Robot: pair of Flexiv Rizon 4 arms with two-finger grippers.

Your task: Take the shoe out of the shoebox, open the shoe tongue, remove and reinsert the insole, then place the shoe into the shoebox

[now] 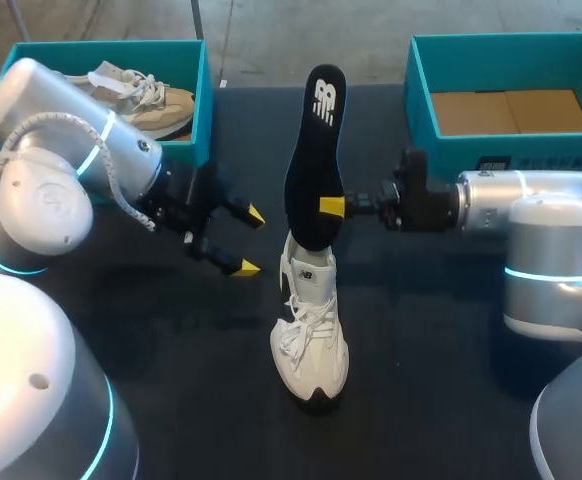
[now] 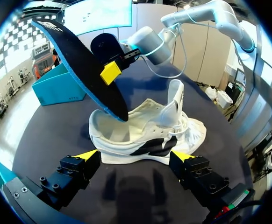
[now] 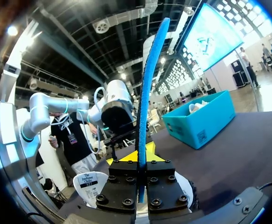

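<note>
Standing unboxed, the white shoe [image 1: 309,325] had the lower end of its black insole [image 1: 313,150] at its opening; the right gripper [image 1: 333,206] pinched that insole above it. Beside the shoe, the left gripper [image 1: 246,240] hung spread. Seemingly 2 steps remained: seating, boxing.

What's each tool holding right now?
Left tool: open, holding nothing.
Right tool: closed on the black insole.

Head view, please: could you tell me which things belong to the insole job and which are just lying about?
Job: white shoe, black insole, right gripper shut on it, open left gripper, empty teal shoebox.
Lying about: second teal box, beige shoe inside it.
</note>
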